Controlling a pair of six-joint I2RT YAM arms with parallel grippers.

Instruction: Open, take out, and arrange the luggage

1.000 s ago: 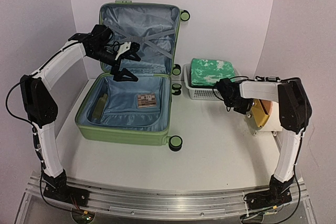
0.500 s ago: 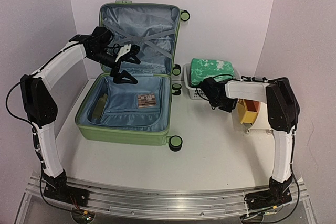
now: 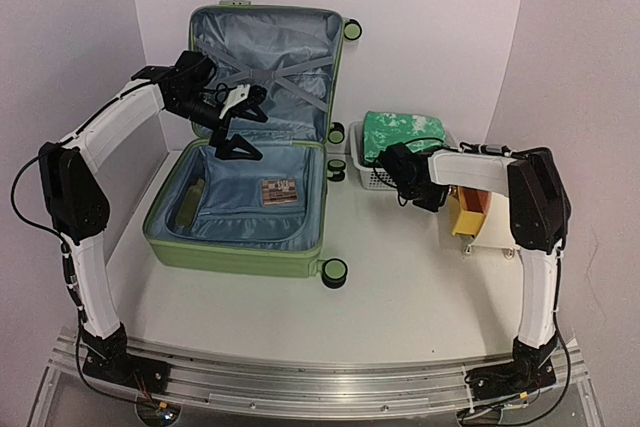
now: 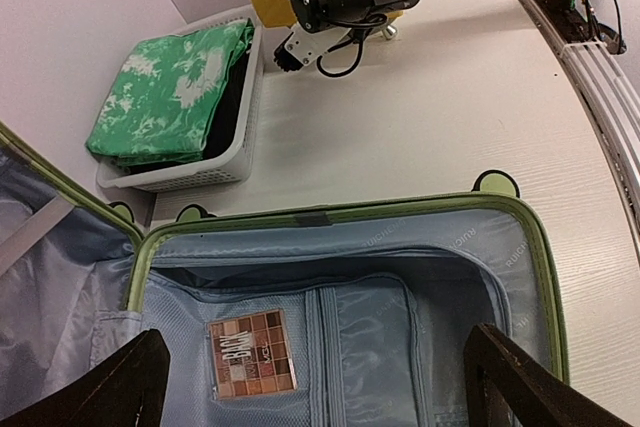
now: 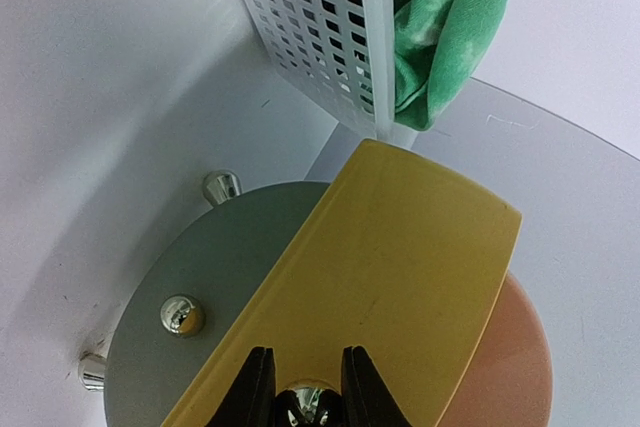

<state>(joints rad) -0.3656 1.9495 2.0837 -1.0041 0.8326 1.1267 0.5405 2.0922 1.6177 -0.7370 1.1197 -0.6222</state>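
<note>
L tool (image 3: 258,132) wide open, raised; R tool (image 5: 297,372) clamped, low.

The white worktop (image 3: 400,292) carries an open light-green suitcase (image 3: 240,215) at far left, a white mesh basket (image 3: 372,179) a little right of centre, and a yellow-and-orange object (image 3: 472,209) just right of it.

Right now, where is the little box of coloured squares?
In the top view, the little box lies inside the open suitcase, in its lower half, right of the middle, near the hinge.

The right gripper (image 5: 305,394) swings left toward the white mesh basket (image 3: 372,181), bringing the yellow-and-orange object (image 3: 470,209) along, its orange face in view.
</note>
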